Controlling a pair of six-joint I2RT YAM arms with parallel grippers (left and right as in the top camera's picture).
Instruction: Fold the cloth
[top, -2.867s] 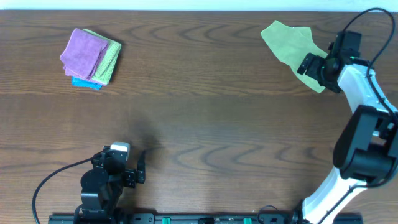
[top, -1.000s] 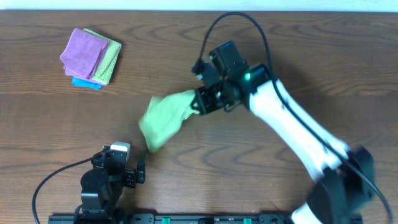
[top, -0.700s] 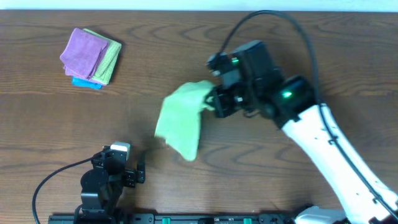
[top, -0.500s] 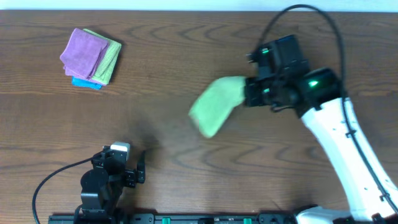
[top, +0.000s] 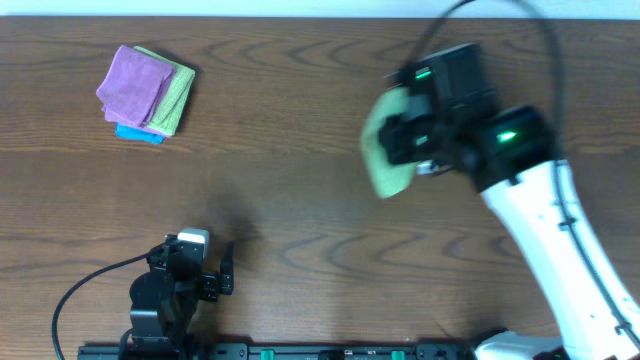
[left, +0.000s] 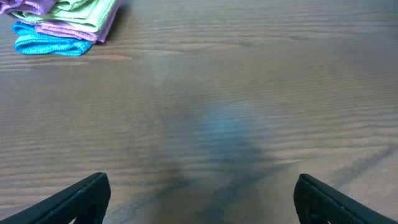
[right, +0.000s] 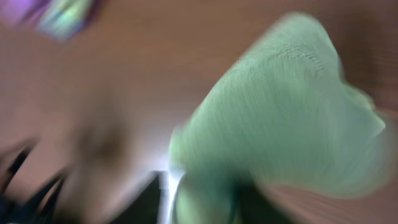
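Observation:
The light lime-green cloth (top: 382, 150) hangs bunched and blurred off the front of my right gripper (top: 408, 138), above the table right of centre. In the right wrist view the cloth (right: 286, 118) fills about a third of the picture, smeared by motion, and it covers the jaws, so their state does not show. My left gripper (top: 216, 270) rests near the front left edge. Its fingers (left: 81, 199) stand wide apart over bare wood, with nothing between them.
A small stack of folded cloths (top: 145, 90), purple over yellow-green over blue, lies at the back left and shows again as the stack (left: 59, 25) in the left wrist view. The white right arm (top: 550, 230) crosses the table's right side.
The right arm has swung the cloth from the middle-left of the table to the right and toward the back. The left arm has not moved.

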